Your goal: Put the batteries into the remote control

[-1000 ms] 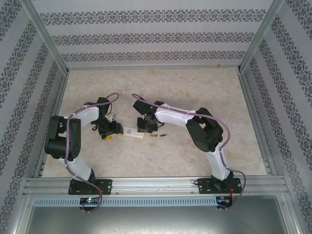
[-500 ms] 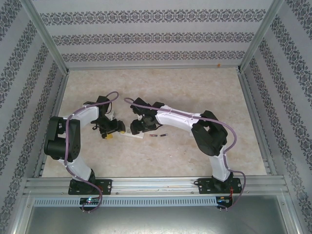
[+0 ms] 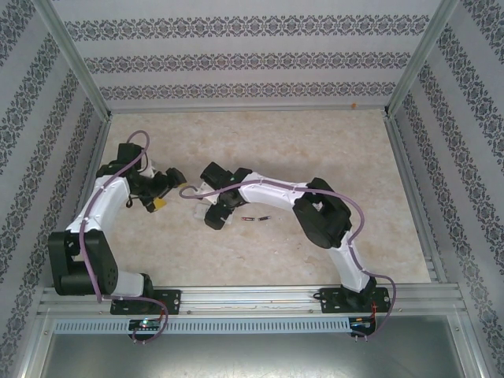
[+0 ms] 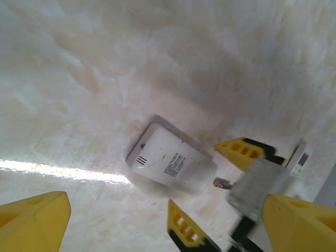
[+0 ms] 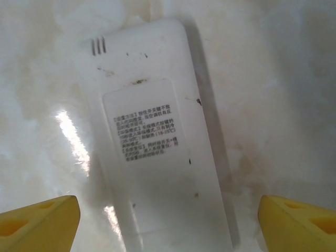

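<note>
The right gripper point(image 5: 168, 226) straddles the label-up remote control point(image 5: 152, 152) with fingers spread wide, seemingly to grasp it, while the left gripper point(image 3: 167, 193) hovers unclenched

We are looking into a robotics lab test cell, not a lived-in room. A frame of bare aluminium posts point(image 3: 79, 67) boxes in the workspace. Its walls are flat panels covered in striped, ornamented wallpaper point(image 3: 244, 59), a staged backdrop. The desk point(image 3: 315, 150) has a pale marble-look top and sits inside this frame. Along its near edge runs an aluminium rail point(image 3: 252, 298), and beside it a slotted strip point(image 3: 252, 324). Two white and black robot arms, the left arm point(image 3: 94, 213) and the right arm point(image 3: 315, 209), are bolted to the rail, with purple cables point(image 3: 364, 228) looped along them. The left claw point(image 3: 160, 201) and the right claw point(image 3: 214, 219) carry yellow fingertips.
</note>
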You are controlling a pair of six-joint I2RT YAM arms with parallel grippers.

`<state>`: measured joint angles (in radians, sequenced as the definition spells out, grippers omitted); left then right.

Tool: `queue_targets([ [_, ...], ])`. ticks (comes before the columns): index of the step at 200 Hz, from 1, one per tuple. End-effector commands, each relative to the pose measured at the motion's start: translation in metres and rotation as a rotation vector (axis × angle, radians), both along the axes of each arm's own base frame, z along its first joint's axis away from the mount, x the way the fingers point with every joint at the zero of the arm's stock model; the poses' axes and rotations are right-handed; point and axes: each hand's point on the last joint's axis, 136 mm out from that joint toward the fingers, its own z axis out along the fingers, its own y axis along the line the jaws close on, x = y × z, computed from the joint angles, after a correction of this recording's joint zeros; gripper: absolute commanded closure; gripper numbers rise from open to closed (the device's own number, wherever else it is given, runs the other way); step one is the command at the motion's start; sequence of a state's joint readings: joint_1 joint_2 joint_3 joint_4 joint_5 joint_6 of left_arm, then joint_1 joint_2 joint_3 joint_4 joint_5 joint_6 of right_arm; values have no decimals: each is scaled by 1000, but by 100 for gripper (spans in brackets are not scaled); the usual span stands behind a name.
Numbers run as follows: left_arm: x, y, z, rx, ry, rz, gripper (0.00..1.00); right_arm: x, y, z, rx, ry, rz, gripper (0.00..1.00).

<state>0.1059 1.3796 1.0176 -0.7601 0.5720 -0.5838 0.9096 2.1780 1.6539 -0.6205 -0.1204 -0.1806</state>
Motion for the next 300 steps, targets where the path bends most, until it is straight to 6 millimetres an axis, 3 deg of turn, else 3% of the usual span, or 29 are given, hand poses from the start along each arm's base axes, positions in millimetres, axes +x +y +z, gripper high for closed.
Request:
queue_targets([
  [1, -7, 4, 11, -23, 20, 75, 6, 0, -5, -14, -57, 4, 34, 15],
  [17, -10, 8, 13, 3, 29, 89, 6, 1, -8, -24, -88, 11, 12, 21],
  [45, -16, 16, 9, 19, 87, 139, 8, 1, -7, -24, -98, 3, -1, 32],
  [60, -18, 19, 10, 16, 110, 158, 9, 1, 1, -8, -37, 18, -42, 40],
  [86, -12, 14, 20, -31, 89, 162, 13, 0, 29, 44, 213, 149, -219, 49],
  [113, -1, -3, 28, -148, 49, 137, 20, 0, 59, 87, 460, 285, -387, 49],
  [135, 4, -9, 29, -194, 44, 122, 27, 5, 75, 106, 610, 363, -484, 49],
  [190, 3, -9, 21, -186, 65, 104, 57, -6, 105, 123, 675, 489, -487, 49],
  [206, 2, -7, 18, -172, 76, 104, 68, -8, 108, 125, 678, 502, -489, 49],
  [232, 2, -5, 16, -156, 81, 104, 71, -6, 111, 136, 715, 506, -485, 49],
  [252, 4, -2, 15, -141, 84, 106, 82, -7, 115, 141, 725, 527, -470, 48],
  [280, 9, 11, 19, -43, 67, 98, 89, -4, 110, 158, 764, 545, -449, 35],
  [300, 7, 39, 25, 213, 88, 55, 91, 12, 86, 172, 786, 500, -458, 25],
])
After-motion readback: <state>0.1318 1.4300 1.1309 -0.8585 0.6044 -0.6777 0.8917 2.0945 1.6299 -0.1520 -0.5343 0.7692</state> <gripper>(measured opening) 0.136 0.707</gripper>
